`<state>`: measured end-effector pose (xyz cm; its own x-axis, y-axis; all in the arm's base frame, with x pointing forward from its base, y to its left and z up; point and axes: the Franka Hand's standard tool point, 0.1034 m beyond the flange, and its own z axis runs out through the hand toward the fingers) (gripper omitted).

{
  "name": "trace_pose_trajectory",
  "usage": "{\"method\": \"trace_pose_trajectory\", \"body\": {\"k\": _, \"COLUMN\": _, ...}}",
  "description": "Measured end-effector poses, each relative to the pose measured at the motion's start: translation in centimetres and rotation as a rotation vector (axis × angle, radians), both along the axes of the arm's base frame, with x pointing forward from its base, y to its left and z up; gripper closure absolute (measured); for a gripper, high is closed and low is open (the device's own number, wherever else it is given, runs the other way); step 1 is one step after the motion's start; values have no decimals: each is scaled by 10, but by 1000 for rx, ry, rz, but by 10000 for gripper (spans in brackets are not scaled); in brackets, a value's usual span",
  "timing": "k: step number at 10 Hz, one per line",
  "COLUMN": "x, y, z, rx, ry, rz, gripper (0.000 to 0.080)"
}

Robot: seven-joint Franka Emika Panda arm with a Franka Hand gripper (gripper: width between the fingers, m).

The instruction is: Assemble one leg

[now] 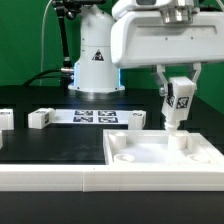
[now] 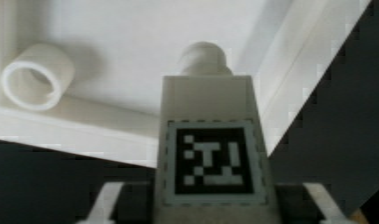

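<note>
Exterior view low, toward the arm (image 1: 150,40); wrist view close along the leg (image 2: 211,120); shared tabletop (image 1: 160,152) corner.

leg (image 2: 212,140): one end cut off by edge | hand (image 2: 211,203): mostly out of frame

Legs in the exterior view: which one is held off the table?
The leg in the gripper, upright over the tabletop; others rest on the table.

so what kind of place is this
Probably a robotics lab bench: a black table carries a marker board of printed tags, and the gripper holds a tagged white leg above a white tabletop with corner sockets.
</note>
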<state>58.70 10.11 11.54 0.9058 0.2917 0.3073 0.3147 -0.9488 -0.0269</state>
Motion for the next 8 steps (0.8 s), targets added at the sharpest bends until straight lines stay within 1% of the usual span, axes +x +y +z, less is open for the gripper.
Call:
{"method": "trace_pose_trajectory", "body": {"k": 1, "x": 13, "y": 6, "z": -2, "rx": 7, "ry": -11, "rz": 4, "gripper": 508}}
{"method": "trace_pose_trajectory", "body": {"k": 2, "x": 24, "y": 10, "z": -7, "rx": 13, "ry": -16, "rz": 7, "gripper": 508}}
{"method": "trace_pose_trajectory", "body": {"k": 4, "x": 41, "y": 15, "z": -16, "rx": 25, "ry": -50, "rz": 5, "gripper": 508}}
{"method": "trace_pose_trajectory", "body": {"k": 6, "x": 40, "y": 22, "z": -20, "rx": 26, "ry": -44, "rz": 15, "gripper": 508}}
{"method": "trace_pose_trajectory", "body": {"k": 8, "x": 39, "y": 24, "z": -22, "rx": 27, "ry": -52, "rz": 17, "gripper": 508}}
